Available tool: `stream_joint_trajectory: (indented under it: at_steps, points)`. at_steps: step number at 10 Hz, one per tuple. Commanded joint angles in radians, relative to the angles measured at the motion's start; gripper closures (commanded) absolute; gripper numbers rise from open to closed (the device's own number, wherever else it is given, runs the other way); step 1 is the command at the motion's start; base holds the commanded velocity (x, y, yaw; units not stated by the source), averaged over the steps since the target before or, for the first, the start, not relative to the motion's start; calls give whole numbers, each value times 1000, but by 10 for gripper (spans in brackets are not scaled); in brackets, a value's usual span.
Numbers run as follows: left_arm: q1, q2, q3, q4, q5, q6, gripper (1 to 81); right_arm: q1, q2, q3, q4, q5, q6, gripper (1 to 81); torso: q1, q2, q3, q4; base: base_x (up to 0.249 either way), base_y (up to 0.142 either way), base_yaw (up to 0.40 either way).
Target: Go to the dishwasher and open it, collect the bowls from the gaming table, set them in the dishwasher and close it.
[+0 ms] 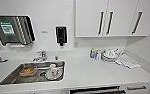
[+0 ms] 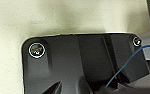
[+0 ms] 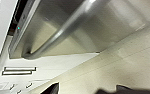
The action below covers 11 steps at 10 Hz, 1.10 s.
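Item 1. White kitchen surface (image 1: 91,71), seen from above by the head camera. A stainless-steel sink (image 1: 9,76) was set into it toward its left end, holding an orange-toned bowl-like dish (image 1: 28,70) and a white round dish (image 1: 53,73); what they were exactly could not be told. A chrome tap (image 1: 41,56) stood at the back edge behind the sink.

Item 2. Stacked pale crockery (image 1: 109,55) and a folded white cloth (image 1: 128,61) lay near the surface's back right corner, beside a small blue-labelled bottle (image 1: 92,53).

Item 3. Stainless-steel dishwasher (image 3: 96,27), built in under the surface's front edge, right of the sink; a dark strip at its top (image 1: 96,90) suggested the door stood slightly ajar, though this was uncertain. Its long bar handle (image 3: 66,27) showed close in the right wrist view.

Item 4. Left pincer and right pincer: clenched or released could not be told for either.

Handling note, as judgement: the step in hand appeared to be opening the dishwasher. Best done by taking the handle squarely near its middle and drawing the door down along its hinge arc, evenly, without twisting.
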Motion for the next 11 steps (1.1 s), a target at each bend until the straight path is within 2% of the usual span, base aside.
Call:
stream_joint_trajectory:
  at_steps: [1,4,7,11]
  points:
    - [-41,-1,5,-1,45,0,10,-27,-91,18,6,195,-5,10,0,0,0,0,0,0,0]
    - [-41,-4,5,-1,41,1,10,-142,-66,-86,-57,282,-8,10,0,0,0,0,0,0,0]
    - [-39,8,-17,2,43,3,10,-249,-14,-242,-149,265,-7,10,0,0,0,0,0,0,0]
    - [-41,77,-171,0,46,1,10,-395,139,-567,-253,261,-5,10,0,0,0,0,0,0,0]
